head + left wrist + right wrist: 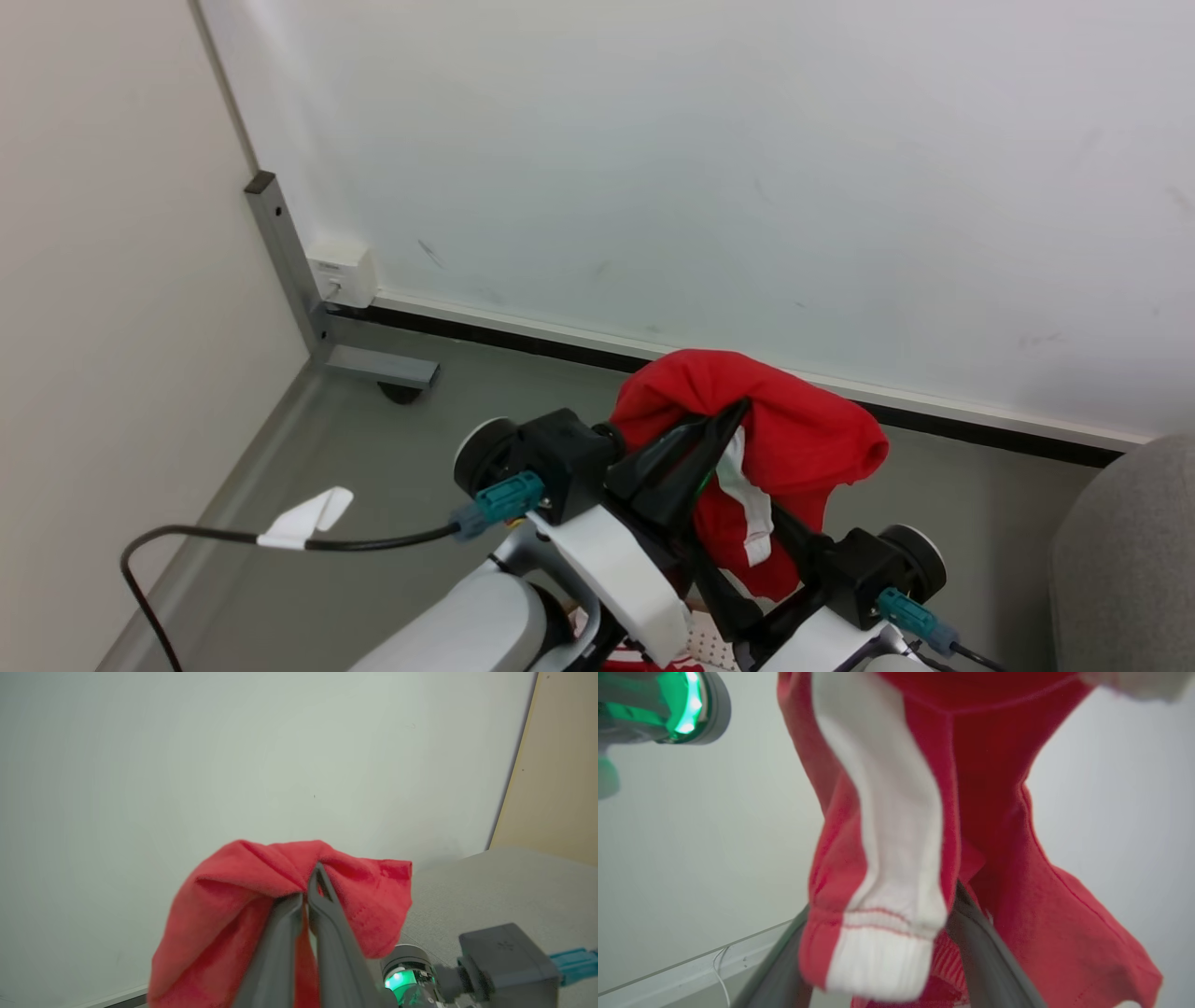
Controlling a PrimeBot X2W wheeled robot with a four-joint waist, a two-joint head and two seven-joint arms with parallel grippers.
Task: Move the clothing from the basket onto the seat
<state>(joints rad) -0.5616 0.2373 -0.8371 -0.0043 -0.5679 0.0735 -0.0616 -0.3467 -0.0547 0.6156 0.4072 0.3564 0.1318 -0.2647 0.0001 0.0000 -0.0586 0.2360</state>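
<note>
Clothing [794, 429] hung from your left gripper [308, 886], clamped on fold; right gripper [882, 898] gaped, gripping nothing. Step: carry. Next, you probably needed close right gripper on clothing, then open left.

The clothing [794, 439], a soft bright red garment, is hanging in the air, away from the floor. It is bunching at its top, where the closed fingers of the left gripper [310, 891] are pinching a fold of it. The rest is drooping down loosely. A white panel is dangling at its front, ending in a ribbed white cuff with thin red stripes. A small white perforated piece of the basket [707, 644] is showing low in the head view, below the garment's hanging end. The seat [1125, 560], light grey with a rounded edge, is standing to the right, apart from the garment.
</note>
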